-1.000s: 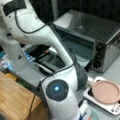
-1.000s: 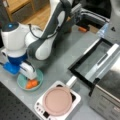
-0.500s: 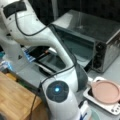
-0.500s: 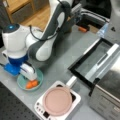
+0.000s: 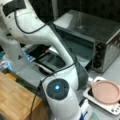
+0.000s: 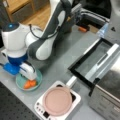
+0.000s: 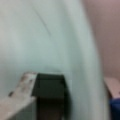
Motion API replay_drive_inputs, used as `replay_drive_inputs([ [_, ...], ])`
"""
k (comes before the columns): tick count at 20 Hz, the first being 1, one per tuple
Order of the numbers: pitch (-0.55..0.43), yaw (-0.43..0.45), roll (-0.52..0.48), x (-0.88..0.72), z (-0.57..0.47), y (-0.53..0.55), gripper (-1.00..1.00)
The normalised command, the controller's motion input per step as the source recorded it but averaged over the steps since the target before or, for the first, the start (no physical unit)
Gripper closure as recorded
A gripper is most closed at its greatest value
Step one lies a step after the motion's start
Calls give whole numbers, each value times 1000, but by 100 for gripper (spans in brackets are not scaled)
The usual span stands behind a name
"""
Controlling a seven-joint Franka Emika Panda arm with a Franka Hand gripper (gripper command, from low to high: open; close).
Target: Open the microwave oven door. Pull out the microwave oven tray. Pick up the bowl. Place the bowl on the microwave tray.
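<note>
Since a second ago the bowl on the grey worktop (image 6: pixel 60 62) has moved slightly. The gripper (image 6: pixel 29 72) sits at the rim of the small light teal bowl (image 6: pixel 21 83) holding an orange item, near the worktop's bottom-left corner in a front view; I cannot tell whether its fingers are spread or pinching. The silver-grey microwave oven (image 5: pixel 100 37) stands with its dark drop-down door (image 6: pixel 92 61) lowered.
</note>
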Motion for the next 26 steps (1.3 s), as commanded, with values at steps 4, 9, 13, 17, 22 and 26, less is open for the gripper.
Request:
replay_drive_inputs([
  [4,-50,-71,209,-286,84,14,100],
  [9,9,-71,208,-346,236,76,100],
  [13,7,-76,194,-397,349,265,100],
  [17,-39,-114,135,-420,271,450,100],
  [22,-74,-122,70,-480,139,422,100],
  [26,-82,-243,22,-688,-1,263,100],
])
